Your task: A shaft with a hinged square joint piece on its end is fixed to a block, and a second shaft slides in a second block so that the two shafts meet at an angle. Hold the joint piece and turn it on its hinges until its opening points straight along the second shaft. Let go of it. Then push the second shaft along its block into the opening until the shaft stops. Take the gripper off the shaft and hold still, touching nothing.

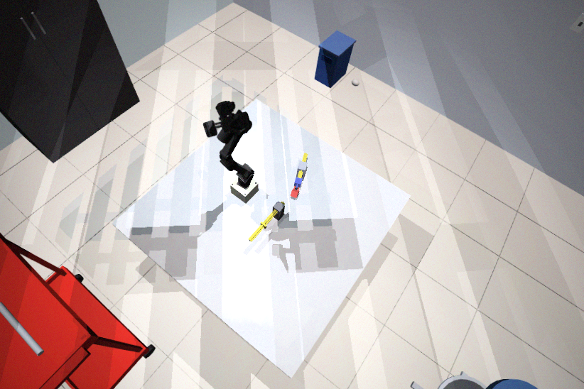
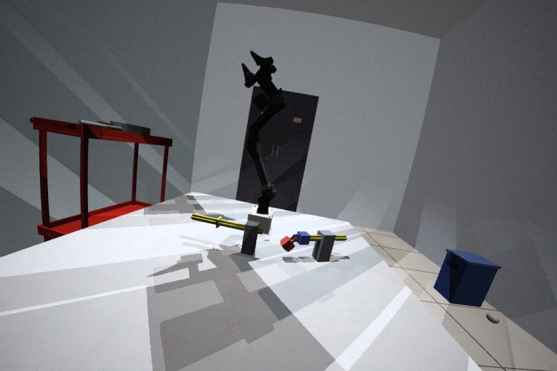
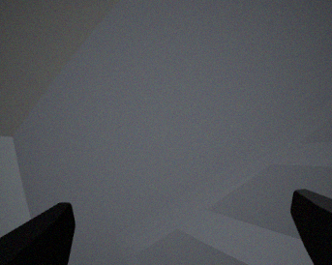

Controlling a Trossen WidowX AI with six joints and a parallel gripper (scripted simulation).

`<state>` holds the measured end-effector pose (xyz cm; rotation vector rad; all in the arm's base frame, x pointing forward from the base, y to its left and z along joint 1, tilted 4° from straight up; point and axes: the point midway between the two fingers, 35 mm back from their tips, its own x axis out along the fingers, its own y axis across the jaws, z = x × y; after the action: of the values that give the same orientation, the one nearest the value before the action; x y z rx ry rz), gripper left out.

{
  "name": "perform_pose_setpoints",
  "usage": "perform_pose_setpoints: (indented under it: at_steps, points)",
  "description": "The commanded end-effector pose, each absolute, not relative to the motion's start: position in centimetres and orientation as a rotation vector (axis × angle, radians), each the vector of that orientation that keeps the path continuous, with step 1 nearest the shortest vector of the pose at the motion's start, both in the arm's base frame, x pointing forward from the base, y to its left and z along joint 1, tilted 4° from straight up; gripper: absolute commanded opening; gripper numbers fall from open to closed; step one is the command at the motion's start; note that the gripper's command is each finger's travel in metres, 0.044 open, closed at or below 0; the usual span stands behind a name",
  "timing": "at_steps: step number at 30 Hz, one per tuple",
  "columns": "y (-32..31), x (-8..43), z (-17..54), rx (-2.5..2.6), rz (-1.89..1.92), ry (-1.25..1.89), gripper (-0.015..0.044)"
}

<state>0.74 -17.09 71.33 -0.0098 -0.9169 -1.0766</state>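
A red square joint piece (image 1: 294, 193) (image 2: 287, 243) hangs from a blue hinge part (image 1: 298, 182) (image 2: 303, 237) on the first yellow shaft (image 1: 305, 157) (image 2: 341, 237). It looks tilted downward in the exterior view. That shaft passes through a light grey block (image 1: 303, 165) (image 2: 326, 248). The second yellow shaft (image 1: 256, 233) (image 2: 202, 218) has a collar and runs through a dark grey block (image 1: 278, 211) (image 2: 249, 240). Its short inner end is apart from the red piece. My gripper (image 2: 247, 57) (image 3: 185, 209) is open and empty, raised high above both shafts and touching neither.
The arm's pale base (image 1: 244, 189) (image 2: 261, 219) stands near the dark grey block on the white table top (image 1: 320, 311) (image 2: 87, 332). A red cart (image 1: 35, 316) (image 2: 84, 175), a dark cabinet (image 1: 58, 73) (image 2: 274, 131) and a blue bin (image 1: 334, 59) (image 2: 469, 279) stand beyond it.
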Motion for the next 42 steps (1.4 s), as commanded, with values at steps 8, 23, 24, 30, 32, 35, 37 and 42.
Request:
perform_pose_setpoints:
  at_steps: [8,23,24,30,32,35,37,42]
  points:
    - [-14.9,0.8,72.4,-0.06,-1.039,-0.976,0.044]
    - [-5.7,2.4,75.4,-0.271,-0.858,-1.162,0.044]
    - [-5.1,2.6,75.5,-0.287,-0.846,-1.171,0.044]
    - [-1.5,3.9,75.8,-0.377,-0.77,-1.214,0.044]
    - [-0.9,4.2,75.9,-0.393,-0.755,-1.219,0.044]
    - [0.3,4.9,75.9,-0.424,-0.723,-1.222,0.044]
    - [1.3,5.5,75.8,-0.453,-0.699,-1.22,0.044]
    - [3.6,7.3,75.4,-0.521,-0.639,-1.207,0.044]
